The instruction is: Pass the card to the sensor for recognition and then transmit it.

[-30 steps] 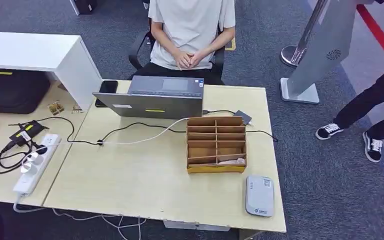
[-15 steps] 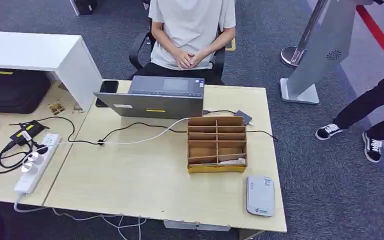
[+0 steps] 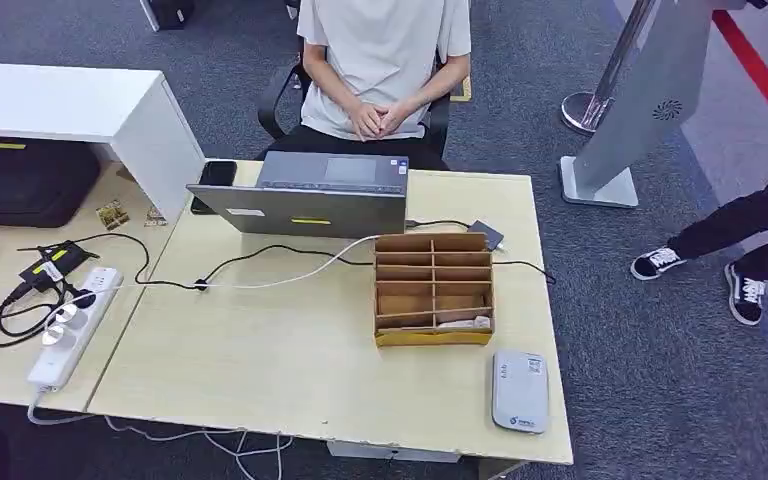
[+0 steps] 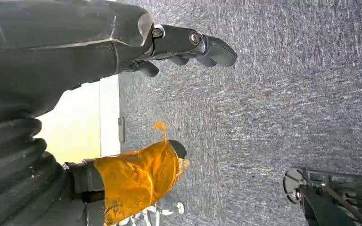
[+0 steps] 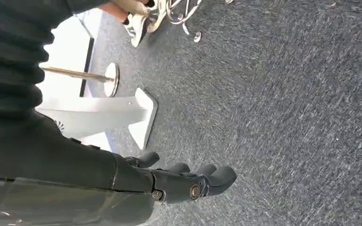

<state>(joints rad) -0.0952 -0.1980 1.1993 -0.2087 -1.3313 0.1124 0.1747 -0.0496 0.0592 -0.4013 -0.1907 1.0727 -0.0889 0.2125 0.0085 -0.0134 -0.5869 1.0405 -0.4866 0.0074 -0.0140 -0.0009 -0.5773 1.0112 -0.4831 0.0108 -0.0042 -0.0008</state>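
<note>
Sensor (image 3: pixel 519 391) on desk (image 3: pixel 290 350); hands (image 4: pixel 188 44) over carpet (image 5: pixel 287 117).

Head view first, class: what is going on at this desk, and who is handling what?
Nothing is being handled yet. The robot's left hand and right hand hang open over the grey carpet, holding nothing. On the desk stand a cardboard organiser with a pale card in its nearest row, and a grey card reader near the front edge. A person sits behind the laptop with hands clasped.
</note>
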